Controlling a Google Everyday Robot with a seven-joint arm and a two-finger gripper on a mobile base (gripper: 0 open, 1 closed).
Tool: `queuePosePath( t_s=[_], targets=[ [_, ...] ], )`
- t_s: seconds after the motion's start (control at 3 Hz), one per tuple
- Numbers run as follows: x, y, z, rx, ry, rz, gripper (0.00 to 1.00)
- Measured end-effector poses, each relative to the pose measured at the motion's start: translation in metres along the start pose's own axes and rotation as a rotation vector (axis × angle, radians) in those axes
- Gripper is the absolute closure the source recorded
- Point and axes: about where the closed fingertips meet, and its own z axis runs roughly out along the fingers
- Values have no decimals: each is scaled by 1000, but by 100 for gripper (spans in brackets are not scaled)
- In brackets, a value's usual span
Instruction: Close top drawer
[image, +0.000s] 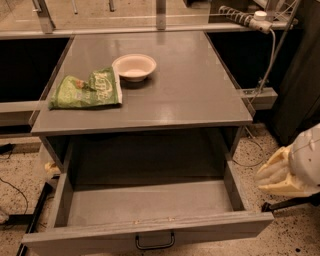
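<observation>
- Top drawer (150, 202) wide open, pulled right out from under the grey tabletop (195, 95), front panel low at the bottom edge of the view.
- Nothing closed yet: the whole push left to do, by the look of it.
- Gripper (270, 176) out to the right of the drawer, near its right front corner, clear of it.
- Pale fingers (272, 167) seemingly pressed together, no gap showing, gripping nothing.
- Long axis of the drawer front running left to right across the view; dark loop handle (155, 241) at its centre, facing the camera.
- Open box facing up; line of travel straight back, away from the camera, under the top.
- Next, probably: round to the front panel, then a push inward.
- Up top: a white bowl (134, 66) and a green snack bag (87, 90), just beside each other.
</observation>
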Motion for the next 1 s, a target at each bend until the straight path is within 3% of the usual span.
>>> queuePosePath(
  t_s=[0.67,1.0],
  targets=[
    [20,79,88,-142,-175,79,100],
    [23,111,121,-179,-216,60,100]
  ],
)
